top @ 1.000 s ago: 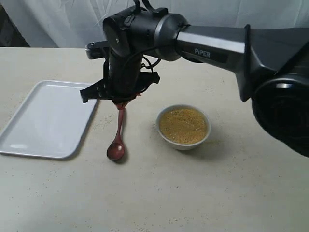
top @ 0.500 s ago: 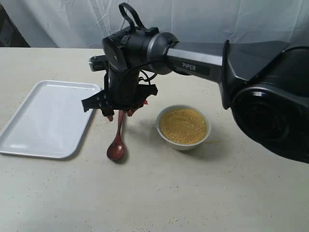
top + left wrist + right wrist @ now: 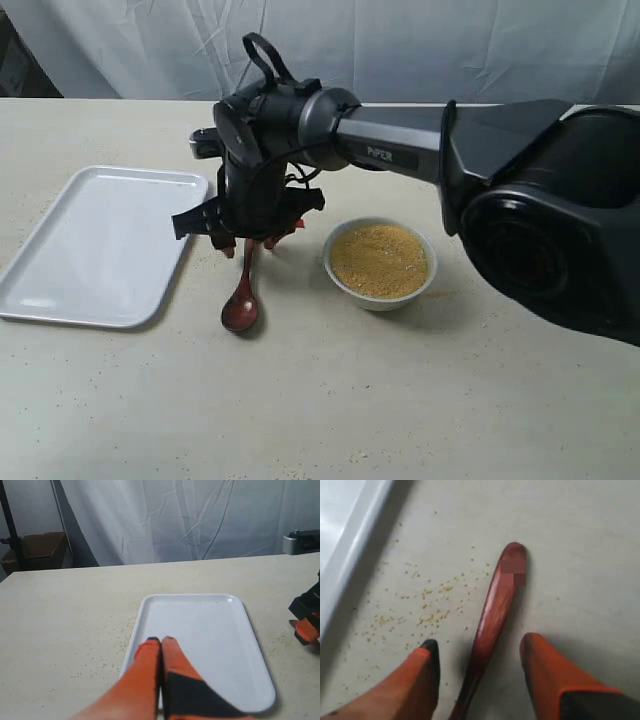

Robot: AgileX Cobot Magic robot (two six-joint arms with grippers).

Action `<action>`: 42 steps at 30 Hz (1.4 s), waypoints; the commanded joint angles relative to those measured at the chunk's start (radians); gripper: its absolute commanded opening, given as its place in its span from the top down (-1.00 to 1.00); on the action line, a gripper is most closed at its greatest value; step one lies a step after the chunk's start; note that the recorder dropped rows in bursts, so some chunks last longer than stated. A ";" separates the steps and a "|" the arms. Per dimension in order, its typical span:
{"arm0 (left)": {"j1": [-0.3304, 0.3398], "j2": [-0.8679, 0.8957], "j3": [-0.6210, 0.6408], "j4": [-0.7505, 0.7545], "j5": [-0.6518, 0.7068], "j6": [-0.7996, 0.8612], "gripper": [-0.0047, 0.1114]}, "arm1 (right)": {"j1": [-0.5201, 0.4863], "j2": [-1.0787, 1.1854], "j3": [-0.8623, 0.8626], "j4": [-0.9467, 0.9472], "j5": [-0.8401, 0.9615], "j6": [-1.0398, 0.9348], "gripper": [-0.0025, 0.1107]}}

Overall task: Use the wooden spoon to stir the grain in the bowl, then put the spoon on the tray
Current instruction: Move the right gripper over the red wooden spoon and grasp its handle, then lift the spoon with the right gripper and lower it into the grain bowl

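Observation:
The dark reddish-brown wooden spoon lies flat on the table between the tray and the bowl, handle pointing away from the front edge. My right gripper stands open low over the handle, one finger on each side and neither touching it. The white bowl holds a mound of yellow grain. My left gripper is shut on nothing, hovering at the near end of the white tray; the exterior view does not show it.
Spilled grains are scattered on the table between the tray's rim and the spoon handle. The right arm's long black body stretches over the table behind the bowl. A white curtain hangs behind the table.
My right gripper's jaws went from shut on nothing above the handle to open, and the wrist sank slightly. The spoon stayed lying on the table.

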 commanded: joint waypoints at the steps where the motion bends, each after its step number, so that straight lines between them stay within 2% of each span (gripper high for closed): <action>1: -0.004 -0.005 0.002 0.002 -0.013 -0.004 0.92 | 0.002 0.016 -0.007 -0.040 0.008 0.005 0.07; 3: -0.004 -0.005 0.002 0.002 -0.013 -0.004 0.92 | 0.002 0.020 -0.007 -0.048 0.008 0.007 0.07; 5: -0.004 -0.005 0.002 0.002 -0.013 -0.004 0.92 | 0.002 0.020 -0.007 -0.053 0.006 0.007 0.16; 7: -0.004 -0.005 0.002 0.002 -0.013 -0.004 0.92 | 0.002 0.020 -0.007 -0.055 0.006 0.007 0.37; 11: -0.004 -0.005 0.002 0.002 -0.013 -0.004 0.92 | 0.002 0.027 -0.007 -0.055 0.008 0.007 0.97; 22: -0.004 -0.005 0.002 0.002 -0.013 -0.004 0.92 | -0.017 -0.089 -0.043 -0.048 0.031 0.043 0.95; 27: -0.004 -0.005 0.002 0.002 -0.013 -0.004 0.92 | -0.066 -0.188 -0.043 -0.051 0.106 0.062 0.95; 33: -0.004 -0.005 0.002 0.002 -0.013 -0.004 0.92 | -0.177 -0.258 -0.043 -0.195 0.322 0.229 0.95; 39: -0.004 -0.005 0.002 0.004 -0.015 -0.004 0.92 | -0.200 -0.296 -0.043 -0.282 0.322 0.419 0.95; 42: -0.004 -0.005 0.002 0.004 -0.015 -0.004 0.92 | -0.202 -0.304 -0.043 -0.248 0.322 0.386 0.95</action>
